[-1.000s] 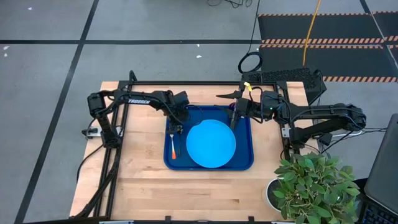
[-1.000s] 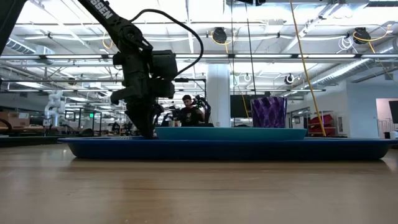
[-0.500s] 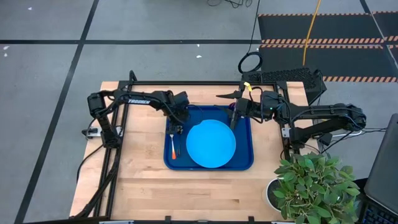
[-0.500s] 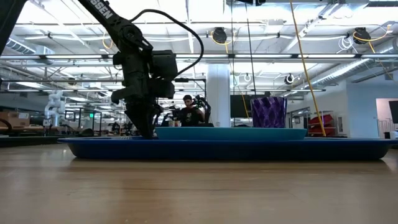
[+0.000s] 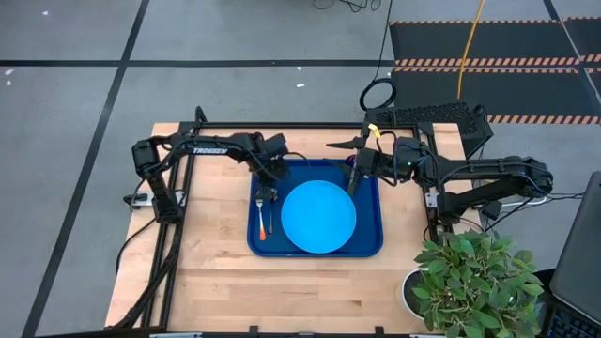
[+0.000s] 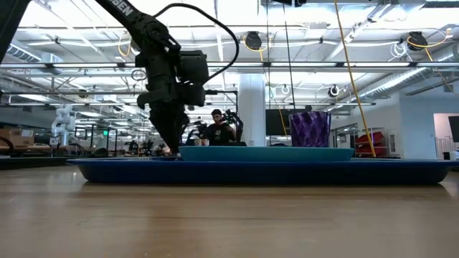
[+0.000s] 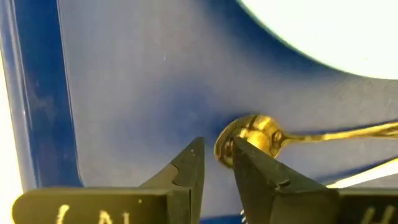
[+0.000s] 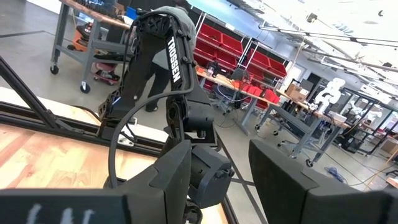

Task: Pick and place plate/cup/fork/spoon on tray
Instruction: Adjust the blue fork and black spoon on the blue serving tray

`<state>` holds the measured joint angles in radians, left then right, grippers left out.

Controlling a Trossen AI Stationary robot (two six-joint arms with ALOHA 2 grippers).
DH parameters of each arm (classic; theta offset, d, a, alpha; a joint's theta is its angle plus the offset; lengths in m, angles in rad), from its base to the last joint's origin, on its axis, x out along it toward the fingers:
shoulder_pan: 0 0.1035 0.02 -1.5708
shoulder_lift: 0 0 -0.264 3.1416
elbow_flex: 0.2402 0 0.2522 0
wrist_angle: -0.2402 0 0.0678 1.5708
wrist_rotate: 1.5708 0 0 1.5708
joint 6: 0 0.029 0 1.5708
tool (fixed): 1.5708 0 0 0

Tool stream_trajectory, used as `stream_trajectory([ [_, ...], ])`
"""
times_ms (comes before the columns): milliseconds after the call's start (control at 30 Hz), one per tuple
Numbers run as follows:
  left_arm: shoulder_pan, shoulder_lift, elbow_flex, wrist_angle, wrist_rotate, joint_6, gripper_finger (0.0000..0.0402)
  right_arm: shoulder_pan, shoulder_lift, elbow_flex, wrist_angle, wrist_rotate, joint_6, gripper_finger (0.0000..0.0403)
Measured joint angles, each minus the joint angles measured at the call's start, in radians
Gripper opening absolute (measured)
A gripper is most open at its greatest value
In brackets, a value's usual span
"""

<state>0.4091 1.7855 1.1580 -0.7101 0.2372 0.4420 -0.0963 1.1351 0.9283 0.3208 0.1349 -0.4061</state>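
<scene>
Left gripper (image 7: pixel 217 163) sits low over the tray (image 5: pixel 366 246) at its far-left corner, fingers slightly parted, gold spoon (image 7: pixel 252 135) bowl lying just past the tips, not gripped. Spoon and fork (image 5: pixel 260 222) lie side by side on the tray left of the plate (image 5: pixel 318 217). Cup (image 6: pixel 309 129) stands on the tray's far-right side. Right gripper (image 8: pixel 217 180) hovers over that corner, fingers apart, holding nothing.

This is looking like a large robotics lab or workshop: ceiling lights (image 6: pixel 419 39) are shining, red storage bins (image 8: pixel 227 53) and metal workbenches (image 8: pixel 280 118) are standing around.
</scene>
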Motion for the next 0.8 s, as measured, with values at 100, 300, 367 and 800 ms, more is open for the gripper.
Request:
stream_trajectory([
  [100, 0.0, 0.0, 0.0, -0.039, -0.036, 0.001, 0.0096, 0.0, 0.0, 0.0, -0.003, 0.0, 0.0, 0.0157],
  [300, 0.005, 0.0, 0.0, -0.15, -0.056, 0.005, 0.0103, 0.0, 0.0, 0.0, -0.003, 0.0, 0.0, 0.0157],
  [367, 0.005, 0.0, 0.0, -0.183, -0.056, 0.005, 0.0104, 0.0, 0.0, 0.0, -0.002, 0.0, 0.0, 0.0157],
  [800, 0.004, 0.0, -0.008, -0.222, -0.057, 0.008, 0.0104, 0.0, 0.0, 0.0, -0.002, 0.0, 0.001, 0.0157],
])
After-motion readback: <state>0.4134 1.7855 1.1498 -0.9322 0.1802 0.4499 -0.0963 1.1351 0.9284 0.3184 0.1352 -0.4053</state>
